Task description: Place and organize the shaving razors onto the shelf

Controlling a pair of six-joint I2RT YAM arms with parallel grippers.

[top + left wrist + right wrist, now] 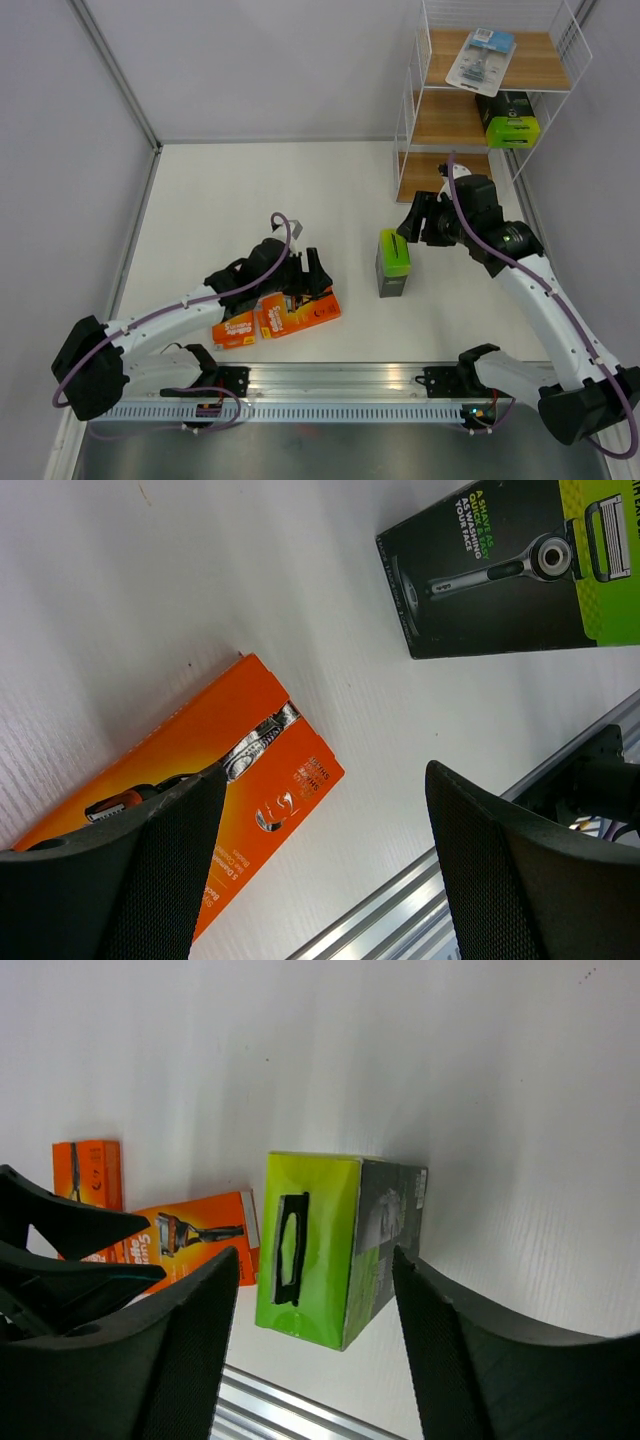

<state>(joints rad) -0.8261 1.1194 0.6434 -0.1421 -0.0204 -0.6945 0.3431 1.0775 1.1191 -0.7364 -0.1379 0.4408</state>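
A black box with a lime-green end (393,262) stands upright on the white worktop (250,190), near the front of the shelf (415,110) and not yet on it. Standing on end, it offers its narrow sides to a pinch from above. The right arm (545,290) hovers just behind it with its jaws spread wide and empty. In the right wrist view the box sits between the two fingers (190,1340), which looks like lining up for a grasp.

An orange card (298,314) and a second orange card (233,328) lie flat side by side near the front rail (340,378). The left arm (170,318) holds its jaws over the first, also wide open and gripping nothing. Flat cards give only thin edges, so that pick is probably the trickier one.

On the shelf, a clear blister (480,60) lies askew on the top board. Another black box (510,120) sits at the right of the middle board. The lowest board is partly hidden.
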